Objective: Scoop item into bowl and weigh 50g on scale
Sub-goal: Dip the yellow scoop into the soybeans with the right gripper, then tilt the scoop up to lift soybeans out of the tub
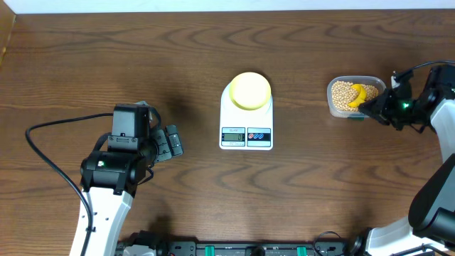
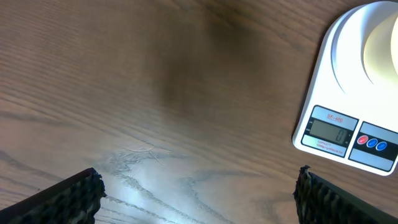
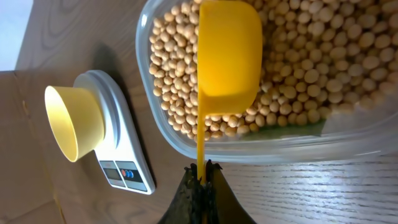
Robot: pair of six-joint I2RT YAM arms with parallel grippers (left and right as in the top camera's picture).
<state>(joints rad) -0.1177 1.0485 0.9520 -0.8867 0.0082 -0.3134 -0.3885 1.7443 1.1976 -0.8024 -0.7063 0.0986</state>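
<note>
Overhead view, holdings of the wooden table (image 1: 320, 185) as recorded.

1. White flat kitchen scale with digital display and three coloured buttons (image 1: 246, 128): stood at the table's centre. Its display, seen small in the left wrist view, appeared to read zero.
2. Small round pale yellow bowl (image 1: 250, 90): sat on the scale's platform, toward its far side. No beans were seen in it from above or in the right wrist view.
3. Small round tan-beige beans (image 1: 341, 92): all lay in the clear rectangular plastic tub (image 1: 331, 107) near the table's right edge, well apart from the scale.
4. Bright yellow handled plastic scoop (image 1: 359, 94): its cup rested on the beans inside the tub, with the handle reaching out over the tub's wall.
5. Right gripper (image 1: 371, 107): clamped together on the end of the scoop's handle, just outside the tub.
6. Left gripper (image 1: 170, 142): fingers wide apart, holding nothing, over bare wood left of the scale and not touching it.

Progress, as judged: early. Done: bowl set on scale, scoop in grip at the beans. Left: filling the scoop, carrying it across to the bowl, tipping it, and repeating or trimming until the display showed the target weight.
</note>
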